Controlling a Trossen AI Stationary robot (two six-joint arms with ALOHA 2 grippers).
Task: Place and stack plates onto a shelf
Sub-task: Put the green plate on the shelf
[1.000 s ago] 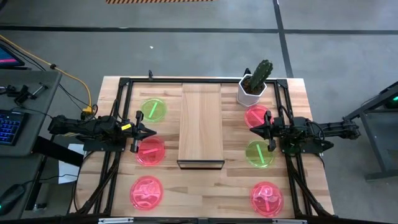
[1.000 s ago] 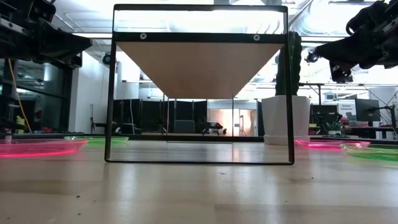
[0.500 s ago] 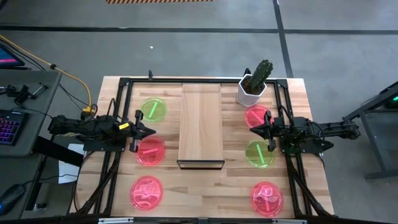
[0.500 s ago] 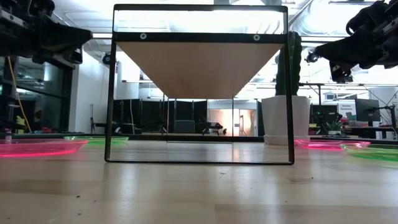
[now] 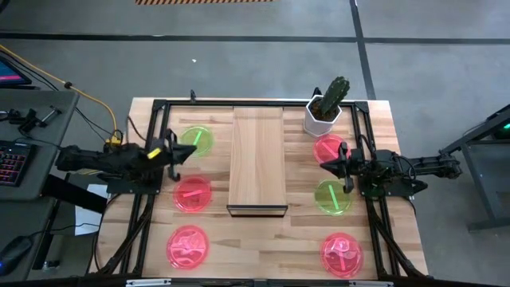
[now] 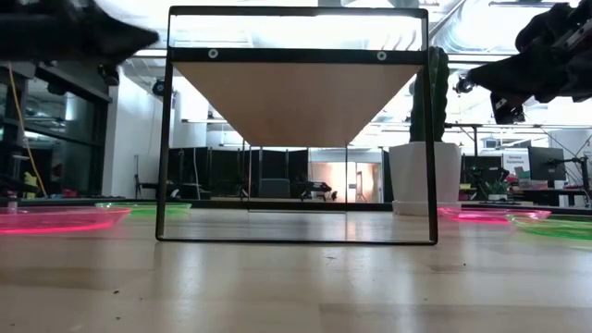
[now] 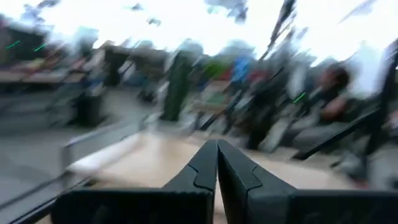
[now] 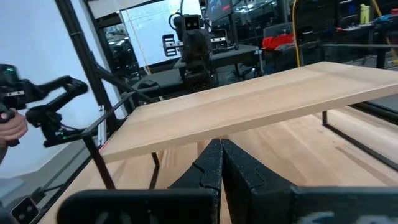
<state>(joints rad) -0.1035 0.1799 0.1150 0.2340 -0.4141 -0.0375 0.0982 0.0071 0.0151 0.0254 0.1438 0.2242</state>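
Observation:
Six plates lie flat on the table in the high view. Left of the shelf (image 5: pixel 257 159) are a green plate (image 5: pixel 196 141) and two pink ones (image 5: pixel 192 194) (image 5: pixel 187 246). Right of it are a pink plate (image 5: pixel 331 148), a green one (image 5: pixel 332 197) and a pink one (image 5: pixel 341 253). The shelf is a light-wood plank on a dark frame, with nothing on its top. My left gripper (image 5: pixel 188 149) is shut and hovers by the left green plate's near edge. My right gripper (image 5: pixel 322 166) is shut and points at the shelf from between the two far right plates.
A white pot with a cactus (image 5: pixel 327 108) stands at the shelf's far right corner, close to the far right pink plate. Dark frame rails (image 5: pixel 151 199) run along the table's left and right sides. In the low view the shelf board (image 6: pixel 299 102) sits high on its frame.
My left gripper has swung from above the middle pink plate toward the table's far edge, to the green plate, and has risen in the low view; its wrist view is blurred by motion. It stays shut. The right arm and all plates have kept still.

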